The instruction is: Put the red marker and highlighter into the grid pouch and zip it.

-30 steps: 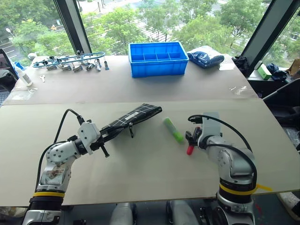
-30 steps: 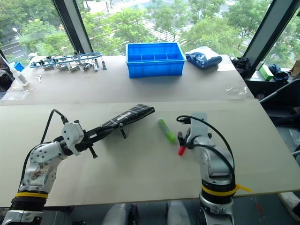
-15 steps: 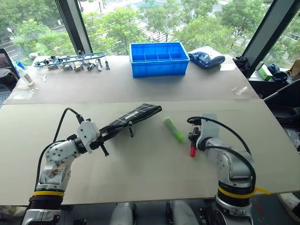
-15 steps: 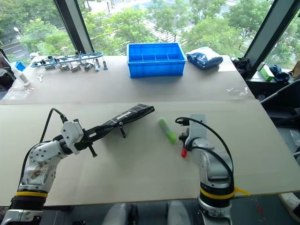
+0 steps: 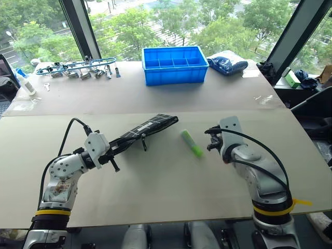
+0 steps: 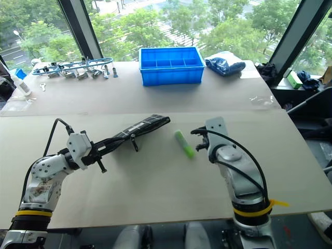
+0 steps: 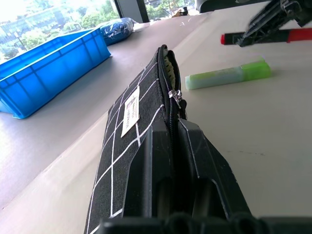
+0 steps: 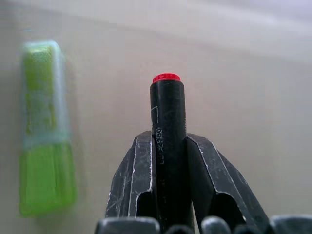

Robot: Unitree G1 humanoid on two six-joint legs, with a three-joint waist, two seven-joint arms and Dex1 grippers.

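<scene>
The grid pouch [image 5: 150, 127], black with white lines, hangs just above the table with its far end toward the middle. My left gripper [image 5: 115, 149] is shut on its near end, along the zipper edge [image 7: 171, 105]. The zipper is open past the slider. My right gripper [image 5: 212, 140] is shut on the red marker [image 8: 166, 122], a black barrel with a red end, held level and clear of the table. The light green highlighter [image 5: 192, 143] lies flat on the table between the pouch's far end and my right gripper.
A blue divided bin [image 5: 175, 65] stands at the back centre, with a blue bag [image 5: 228, 63] to its right. Metal tools [image 5: 78, 67] and a white bottle [image 5: 26, 83] lie at the back left. Bare tabletop [image 5: 166, 181] stretches in front of both arms.
My right gripper has closed on the red marker, lifted it off the table and rolled its wrist. The left gripper and the pouch have stayed put.
</scene>
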